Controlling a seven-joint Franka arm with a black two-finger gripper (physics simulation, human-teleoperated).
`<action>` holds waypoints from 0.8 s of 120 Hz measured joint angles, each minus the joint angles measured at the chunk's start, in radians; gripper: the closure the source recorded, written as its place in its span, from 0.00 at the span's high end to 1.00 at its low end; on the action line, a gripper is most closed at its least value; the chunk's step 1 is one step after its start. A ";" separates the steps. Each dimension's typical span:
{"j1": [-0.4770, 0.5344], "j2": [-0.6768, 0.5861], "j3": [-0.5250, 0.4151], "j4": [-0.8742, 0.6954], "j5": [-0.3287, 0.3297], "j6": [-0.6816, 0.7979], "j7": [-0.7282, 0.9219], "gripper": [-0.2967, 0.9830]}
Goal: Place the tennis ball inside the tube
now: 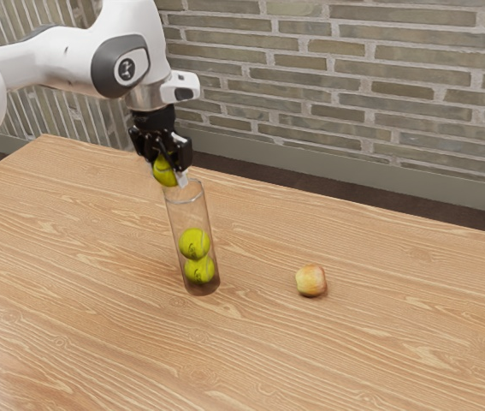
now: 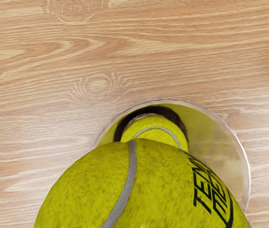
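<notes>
Holding a tennis ball (image 1: 164,174) between the fingers (image 1: 182,154), parted to its width, you have it at the mouth of the clear tube (image 1: 204,214), with two more tennis balls (image 1: 194,244) stacked inside

The white arm (image 1: 67,58) reaches in from the exterior view's left, bent at a grey-capped joint (image 1: 121,67). Below its wrist (image 1: 151,94), I see the black gripper (image 1: 168,173) pointing down, slightly tilted, fingers (image 1: 181,157) apart but gripping between them.
</notes>
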 joint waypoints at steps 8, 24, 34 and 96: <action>-0.001 0.021 -0.001 0.026 0.000 -0.001 -0.003 0.43; -0.003 0.036 -0.001 0.034 -0.001 -0.002 -0.008 0.43; -0.006 0.036 -0.002 0.028 -0.001 -0.003 -0.010 0.43; -0.012 0.043 -0.003 0.036 -0.008 -0.003 -0.020 0.55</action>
